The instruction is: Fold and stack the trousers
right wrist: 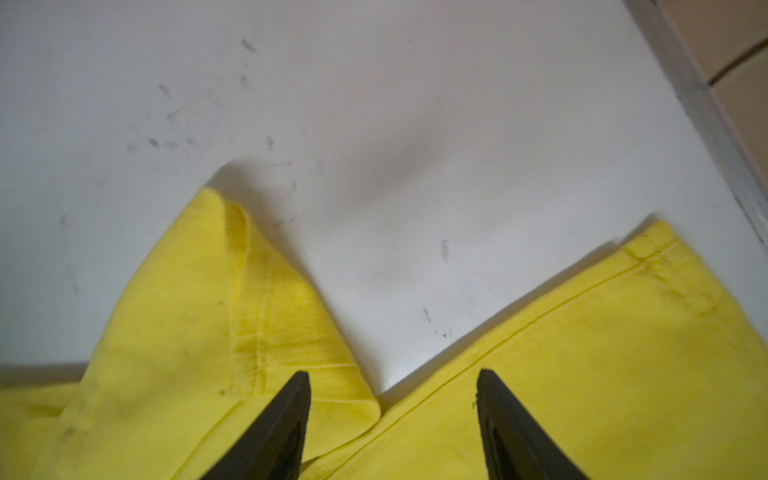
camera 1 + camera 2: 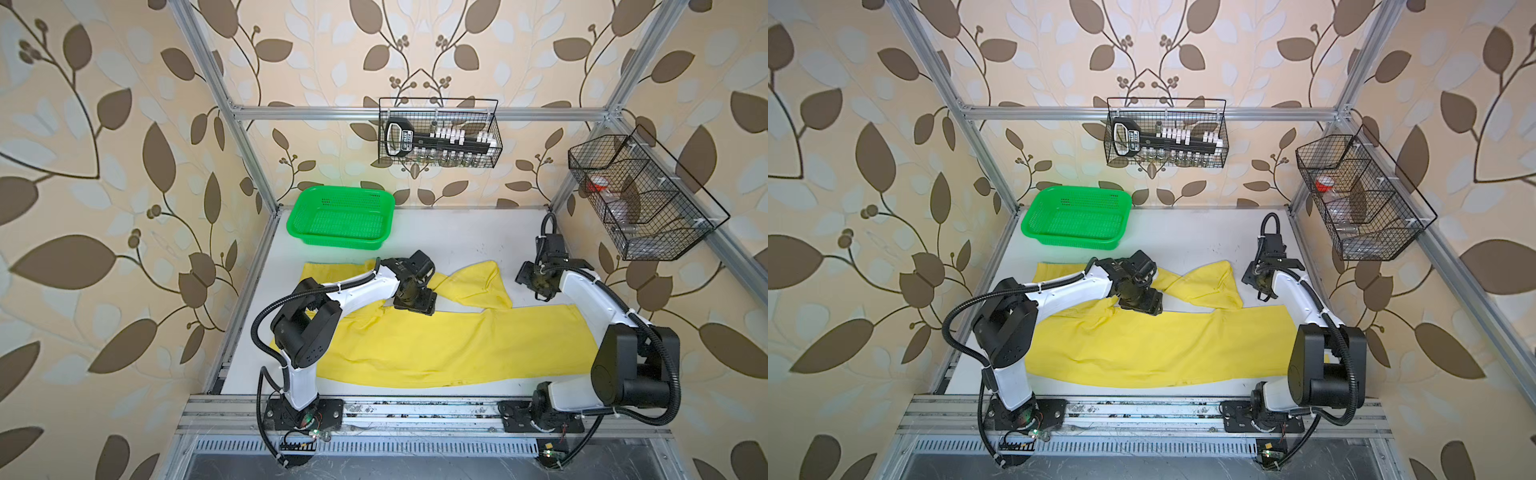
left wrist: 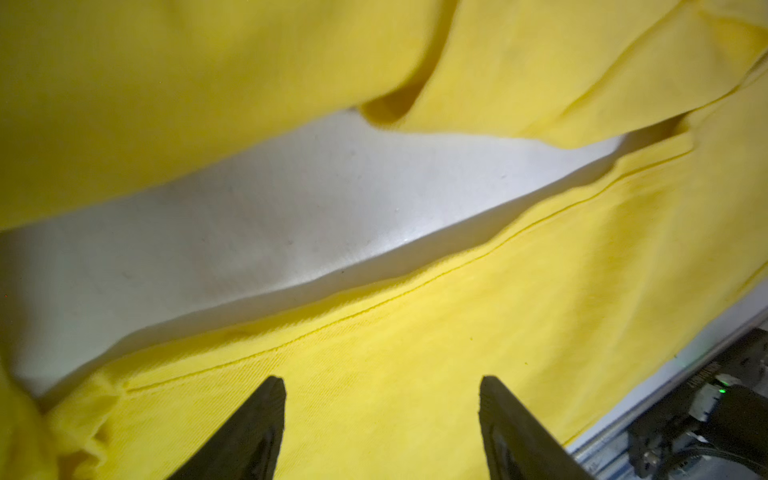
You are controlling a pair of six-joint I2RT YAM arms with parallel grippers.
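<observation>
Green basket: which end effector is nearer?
Left. Left end effector over the trousers, just in front of the green basket; right end effector near the table's right edge.

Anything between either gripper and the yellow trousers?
Nothing visible. The left gripper is open directly over the trousers. The right gripper is open over their two leg ends, with only bare table showing between those.
</observation>
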